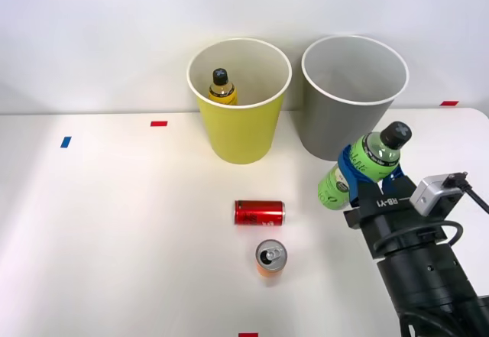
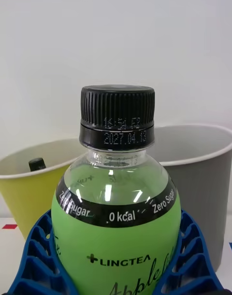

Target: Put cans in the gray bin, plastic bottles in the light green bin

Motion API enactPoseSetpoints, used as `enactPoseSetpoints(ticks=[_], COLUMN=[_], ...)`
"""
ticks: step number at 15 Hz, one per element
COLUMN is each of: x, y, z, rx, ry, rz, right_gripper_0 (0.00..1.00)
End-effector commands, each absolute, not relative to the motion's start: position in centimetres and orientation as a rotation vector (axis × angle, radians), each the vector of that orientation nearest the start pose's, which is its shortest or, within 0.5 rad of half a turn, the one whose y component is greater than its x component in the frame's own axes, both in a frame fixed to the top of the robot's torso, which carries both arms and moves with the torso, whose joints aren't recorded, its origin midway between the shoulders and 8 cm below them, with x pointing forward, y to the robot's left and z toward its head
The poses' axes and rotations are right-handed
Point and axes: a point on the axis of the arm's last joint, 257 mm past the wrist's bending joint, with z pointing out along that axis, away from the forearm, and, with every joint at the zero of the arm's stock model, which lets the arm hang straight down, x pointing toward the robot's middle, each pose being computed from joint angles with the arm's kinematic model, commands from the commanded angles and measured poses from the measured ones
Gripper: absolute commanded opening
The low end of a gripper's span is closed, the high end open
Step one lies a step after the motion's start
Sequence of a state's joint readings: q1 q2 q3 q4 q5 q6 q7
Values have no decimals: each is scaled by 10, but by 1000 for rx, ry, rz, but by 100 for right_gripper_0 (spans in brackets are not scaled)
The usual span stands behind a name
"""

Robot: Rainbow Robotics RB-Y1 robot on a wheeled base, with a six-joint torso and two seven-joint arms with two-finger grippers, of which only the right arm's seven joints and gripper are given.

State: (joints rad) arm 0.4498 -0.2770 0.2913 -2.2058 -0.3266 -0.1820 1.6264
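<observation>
My right gripper [image 1: 369, 178] is shut on the bright green bottle [image 1: 359, 167], held tilted above the table just in front of the gray bin [image 1: 354, 96]. In the wrist view the green bottle [image 2: 118, 217] with its black cap sits between my blue ribbed fingers [image 2: 36, 261]. The light green bin [image 1: 239, 100] stands to the left of the gray one and holds a yellow-amber bottle [image 1: 221, 87]. A red can [image 1: 259, 212] lies on its side mid-table. An orange can [image 1: 270, 258] stands upright just in front of it.
The gray bin [image 2: 203, 179] and the light green bin [image 2: 29, 198] stand side by side at the back of the white table [image 1: 114, 222], near the wall. Small red and blue tape marks dot the tabletop.
</observation>
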Motion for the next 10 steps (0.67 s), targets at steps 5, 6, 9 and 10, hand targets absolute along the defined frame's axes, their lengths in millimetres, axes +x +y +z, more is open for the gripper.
enactPoseSetpoints(ticks=[5, 6, 9, 10], x=[404, 409, 428, 436], y=[-145, -140, -127, -123], z=[-2, 11, 47, 54], rx=[-83, -102, -123, -123], ry=[1089, 1095, 1121, 1135], rz=[396, 397, 412, 424], right_gripper_0=[0, 0, 0, 0])
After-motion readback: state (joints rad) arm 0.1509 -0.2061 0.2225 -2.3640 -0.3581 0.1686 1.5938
